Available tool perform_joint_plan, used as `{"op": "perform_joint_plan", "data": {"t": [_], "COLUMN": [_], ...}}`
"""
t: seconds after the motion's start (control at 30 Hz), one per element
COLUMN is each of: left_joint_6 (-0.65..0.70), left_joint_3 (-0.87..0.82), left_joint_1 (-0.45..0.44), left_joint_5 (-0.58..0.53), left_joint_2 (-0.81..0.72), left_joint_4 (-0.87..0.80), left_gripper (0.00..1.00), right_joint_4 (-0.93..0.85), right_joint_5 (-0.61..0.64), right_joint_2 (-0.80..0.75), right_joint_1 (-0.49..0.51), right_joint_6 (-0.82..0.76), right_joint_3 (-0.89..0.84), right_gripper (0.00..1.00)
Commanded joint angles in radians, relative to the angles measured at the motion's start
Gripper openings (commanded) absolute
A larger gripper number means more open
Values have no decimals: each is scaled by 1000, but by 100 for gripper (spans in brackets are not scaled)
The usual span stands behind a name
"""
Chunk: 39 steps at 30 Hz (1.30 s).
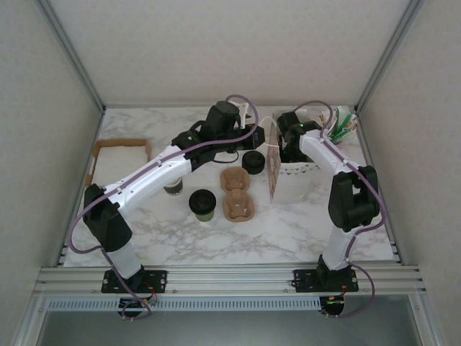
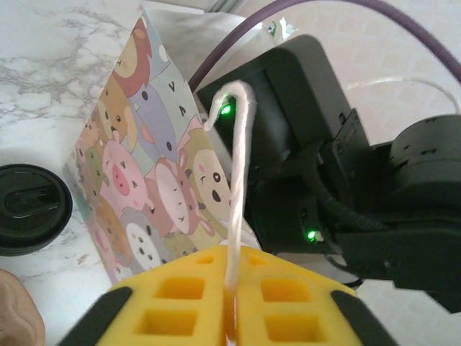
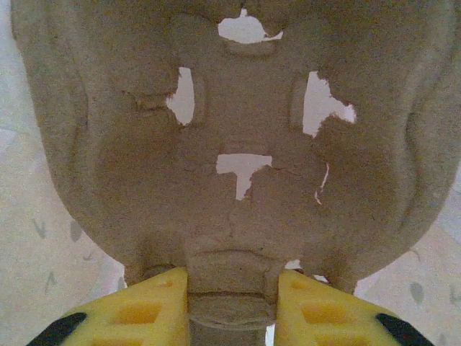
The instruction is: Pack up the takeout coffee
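Mid-table, far half: most of the action is bunched here. Table (image 1: 324, 231) is marble, walled on three sides.

- Paper bag (image 1: 294, 180), animal print, stands right of centre toward the far edge, mouth up.
- Right gripper (image 3: 232, 280) is down at the bag mouth. Its fingers are partly closed on the rim tab of a moulded carrier (image 3: 230, 144), with pale bag wall behind.
- Left gripper (image 2: 232, 263) sits over the bag's near-left side, pads almost together, pinching the white cord handle (image 2: 238, 173).
- A second carrier (image 1: 236, 194) lies flat at table centre.
- Takeout coffee (image 1: 202, 204), olive cup with a black lid, stands upright just left of that carrier. It is untouched and well apart from the bag.
- Black lid (image 1: 253, 161) sits close to the bag's left face. You can't tell whether a cup is under it.
- Another cup (image 1: 173, 189) is partly hidden under the left forearm.

Progress, as judged: early to middle. The bag is held open and a carrier is going in. The coffee is not yet lifted, seated or bagged.

Room: the near half of the table is open, so you have an easy approach to the coffee from the near edge. It is tight at the bag, where both wrists crowd the mouth. Watch the cord, the lid beside the bag and the right wall.
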Motion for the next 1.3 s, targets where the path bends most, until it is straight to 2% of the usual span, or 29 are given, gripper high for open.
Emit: {"op": "perform_joint_plan", "data": {"t": [0.0,0.07,0.13,0.33,0.47,0.67,0.83,1.0,1.27], "left_joint_6": [-21,-25,-22,-3,2,4,-2,2,-2], "left_joint_3": [-37,-41,-41,-44,-69,-157,-205,-250,-289], "left_joint_1": [13,16,18,51,83,119,139,154,170], "left_joint_5": [-22,-5,-6,-9,-6,-12,-20,-42,-38], "left_joint_2": [-52,-50,-53,-65,-85,-159,-207,-258,-301], "left_joint_4": [55,63,60,47,53,123,142,174,185], "left_gripper": [24,39,59,87,99,100,100,100,100], "right_joint_4": [34,55,86,130,146,138,114,71,15], "right_joint_5": [-34,-35,-55,-67,-78,-60,-46,-11,17], "right_joint_2": [25,29,27,53,87,89,61,5,-142], "right_joint_1": [33,46,52,57,60,65,66,67,67], "right_joint_6": [18,28,35,44,49,66,83,105,145], "right_joint_3": [-28,-51,-80,-114,-116,-119,-112,-109,-127], "right_gripper": [29,29,29,30,32,37,46,58,71]}}
